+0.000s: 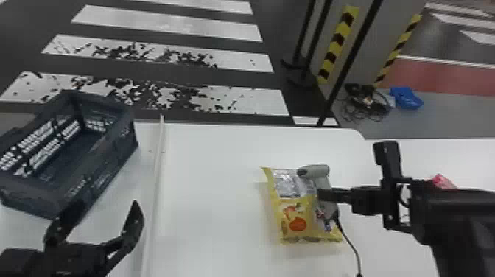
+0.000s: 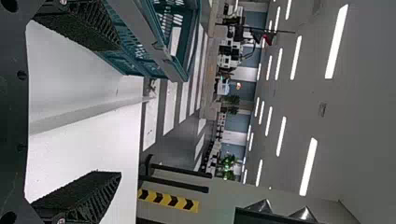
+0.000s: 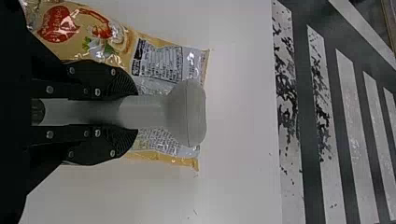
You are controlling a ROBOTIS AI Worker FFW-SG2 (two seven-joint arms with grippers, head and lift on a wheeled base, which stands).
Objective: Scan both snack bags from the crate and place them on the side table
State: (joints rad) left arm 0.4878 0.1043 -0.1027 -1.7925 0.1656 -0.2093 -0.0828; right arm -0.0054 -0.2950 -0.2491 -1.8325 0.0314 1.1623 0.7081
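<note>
While the scanner is clasped by the right gripper, the left gripper spread empty, the bag should be scanned square-on, without being pressed.

crate left | snack bag right, on table | scanner above it

White floor stripes — hazard tape, ceiling lights

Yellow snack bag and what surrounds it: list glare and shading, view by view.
Head view: pale sheen on the yellow-and-silver plastic snack bag. Right wrist view: sharp white glints on that bag's film; the grey plastic scanner darkens along its handle between the black jaws. Left wrist view: long white ceiling lights glare, the white tabletop looks almost washed out.
</note>
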